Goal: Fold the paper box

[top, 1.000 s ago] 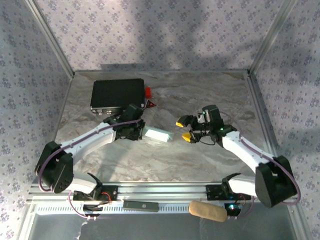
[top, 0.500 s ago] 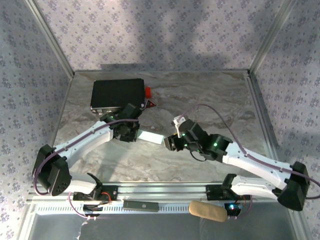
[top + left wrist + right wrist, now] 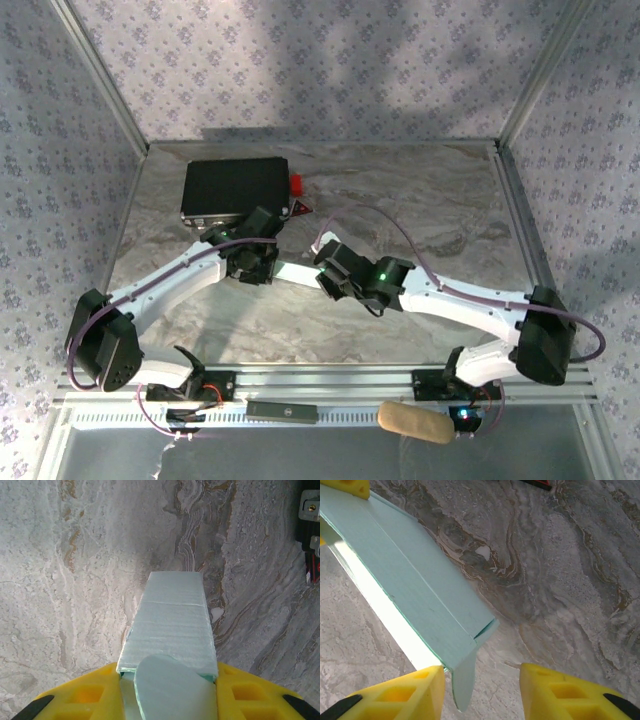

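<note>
You had the left gripper (image 3: 167, 702) clamped on one end of the paper box (image 3: 172, 625), yellow fingers tight against both its sides; the box lay out near the middle of the marble table (image 3: 430, 200), in front of the black case (image 3: 235, 187); your right gripper (image 3: 480, 690) stood partly open at the box's free end, gripping nothing, a loose flap (image 3: 463, 680) hanging between its fingers; the step in hand looked like closing that end; next you would have needed to press the flap inward gently while the left held firm.
</note>
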